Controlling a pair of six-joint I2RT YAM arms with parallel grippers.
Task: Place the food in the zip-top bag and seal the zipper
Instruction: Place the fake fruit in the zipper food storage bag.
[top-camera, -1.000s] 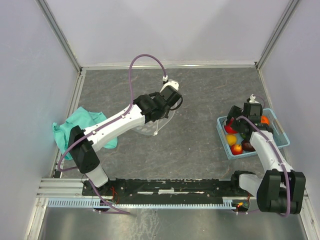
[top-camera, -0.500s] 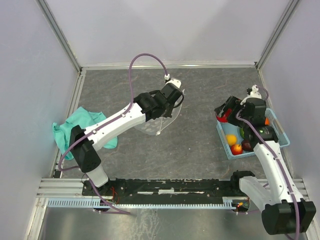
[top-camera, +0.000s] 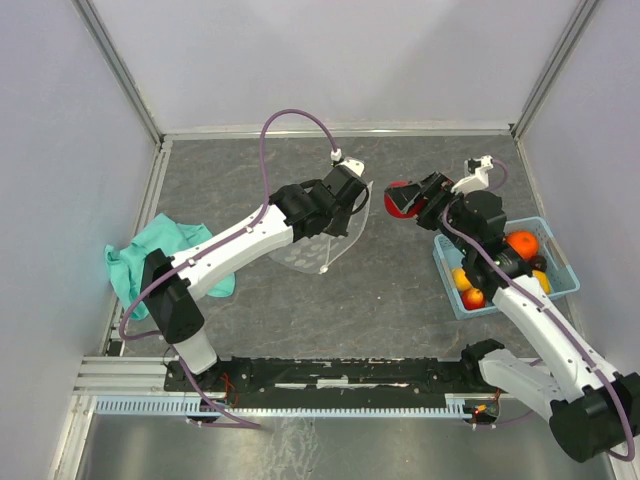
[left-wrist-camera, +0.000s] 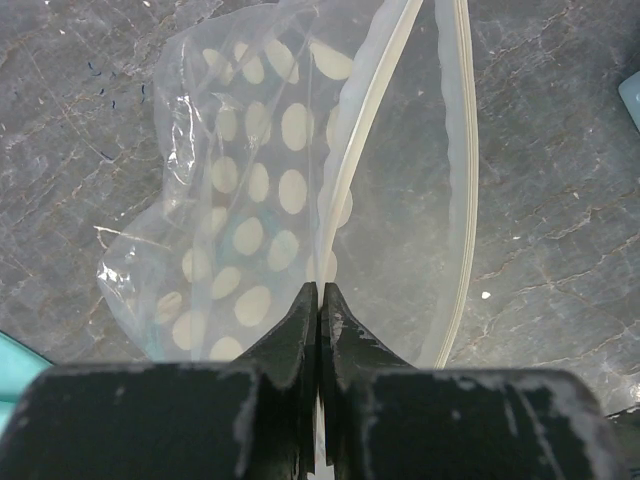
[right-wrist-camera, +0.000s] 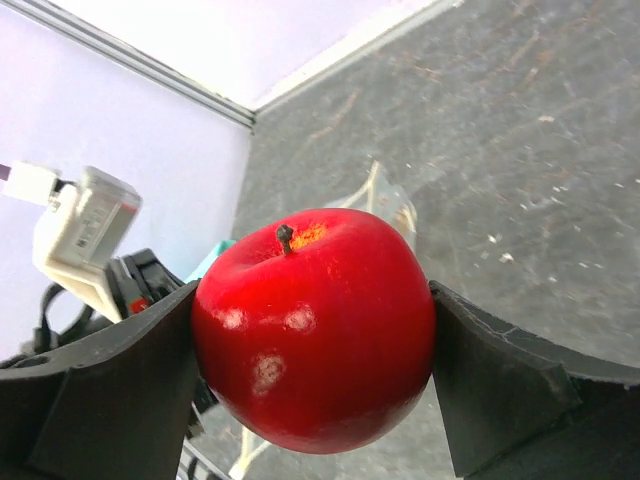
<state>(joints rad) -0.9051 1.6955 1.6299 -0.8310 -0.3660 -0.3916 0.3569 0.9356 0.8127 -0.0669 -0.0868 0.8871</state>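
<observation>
Apple near bag mouth
Top view: right end effector (top-camera: 415, 200) clamped a red apple (top-camera: 399, 198) aloft near the zip-top bag (top-camera: 335, 242). Left wrist: left end effector (left-wrist-camera: 320, 303) pinched one zipper (left-wrist-camera: 352, 150) lip; the slim opening could block it. Right wrist: glossy red apple might slip.

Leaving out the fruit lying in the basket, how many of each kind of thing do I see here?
Arms: 2, left arm and right arm
Bag: 1
Cloth: 1
Basket: 1
Apple: 1
Total: 6
</observation>
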